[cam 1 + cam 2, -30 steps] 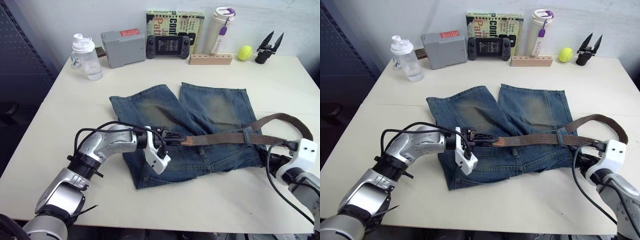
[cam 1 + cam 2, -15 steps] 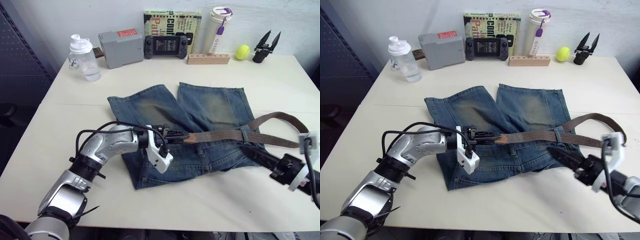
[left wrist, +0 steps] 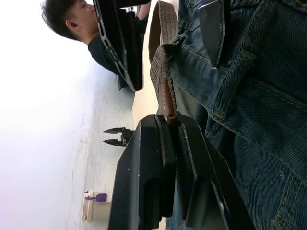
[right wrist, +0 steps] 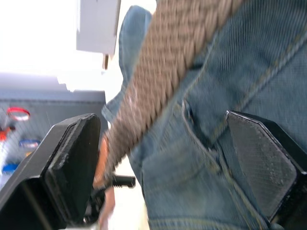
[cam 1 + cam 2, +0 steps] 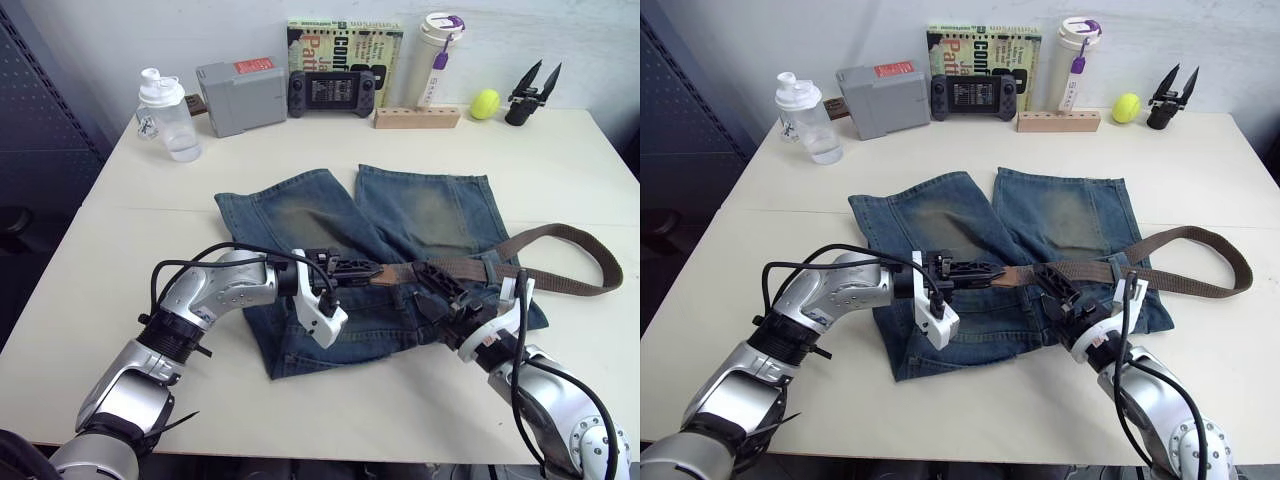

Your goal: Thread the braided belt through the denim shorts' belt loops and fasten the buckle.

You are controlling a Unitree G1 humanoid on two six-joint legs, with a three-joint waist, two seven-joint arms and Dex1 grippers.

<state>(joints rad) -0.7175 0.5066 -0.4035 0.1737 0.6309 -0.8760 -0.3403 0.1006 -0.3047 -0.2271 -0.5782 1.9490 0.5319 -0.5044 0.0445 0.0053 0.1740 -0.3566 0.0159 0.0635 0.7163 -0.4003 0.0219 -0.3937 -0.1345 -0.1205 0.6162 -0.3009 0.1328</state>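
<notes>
The left gripper [image 5: 345,270] is squeezed tight on the tan end of the belt [image 5: 560,240], over the waist of the shorts [image 5: 420,215]. The right gripper [image 5: 432,290] has its two black fingers spread wide apart. It sits over the shorts' waist, just past the belt's tan end, with the belt running between its fingers.

A moment ago the right gripper was out by the right edge of the shorts. It has swung in toward the middle, close to the left gripper. The left gripper has stayed where it was, with the same hold on the belt.

The table [image 5: 120,240] is wide and pale. The shorts lie flat in the middle of it, legs pointing to the wall. The belt lies across the waist, goes under one loop [image 5: 489,268] on the right side, then curls in a big loop on the table past the shorts.

Along the back edge stand a clear bottle [image 5: 166,113], a gray box [image 5: 240,95], a game player [image 5: 327,91], a book [image 5: 345,40], a wood block [image 5: 417,117], a white cup with a purple lid [image 5: 440,55], a yellow ball [image 5: 485,103] and a black spare gripper [image 5: 527,95]. A person shows in the left wrist view.
</notes>
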